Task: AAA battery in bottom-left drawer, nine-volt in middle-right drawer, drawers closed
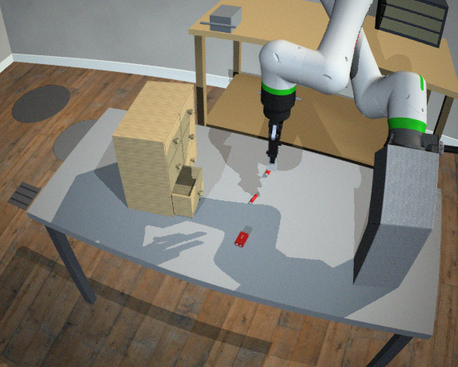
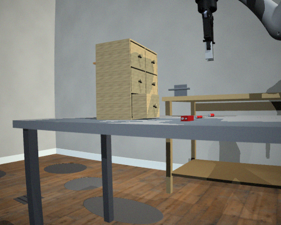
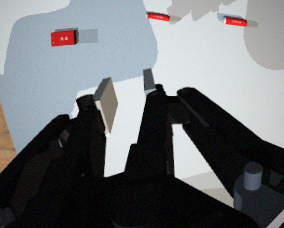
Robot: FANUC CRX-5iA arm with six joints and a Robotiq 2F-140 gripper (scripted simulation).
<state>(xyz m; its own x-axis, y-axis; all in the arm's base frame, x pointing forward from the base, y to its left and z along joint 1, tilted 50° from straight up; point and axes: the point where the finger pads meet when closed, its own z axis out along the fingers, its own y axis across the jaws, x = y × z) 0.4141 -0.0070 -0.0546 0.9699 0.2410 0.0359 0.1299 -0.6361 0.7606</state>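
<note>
The small wooden chest (image 1: 156, 148) stands at the table's left; it also shows in the exterior view (image 2: 127, 79). Its bottom-row left drawer (image 1: 187, 190) is pulled partly out and looks empty; the other drawers are in. The red nine-volt battery (image 1: 243, 237) lies on the table in front of the chest, and shows in the wrist view (image 3: 64, 37). Two small red cylindrical batteries lie further back: a thinner one (image 1: 254, 198) and a thicker one (image 1: 267, 173). My gripper (image 1: 271, 160) (image 2: 209, 55) points down, high above the table. Its fingers stand a little apart with nothing between them.
The grey pedestal (image 1: 404, 208) of the arm stands at the table's right. A wooden side table (image 1: 320, 32) stands behind, with a grey box (image 1: 225, 18) and a dark drawer unit (image 1: 412, 18) on it.
</note>
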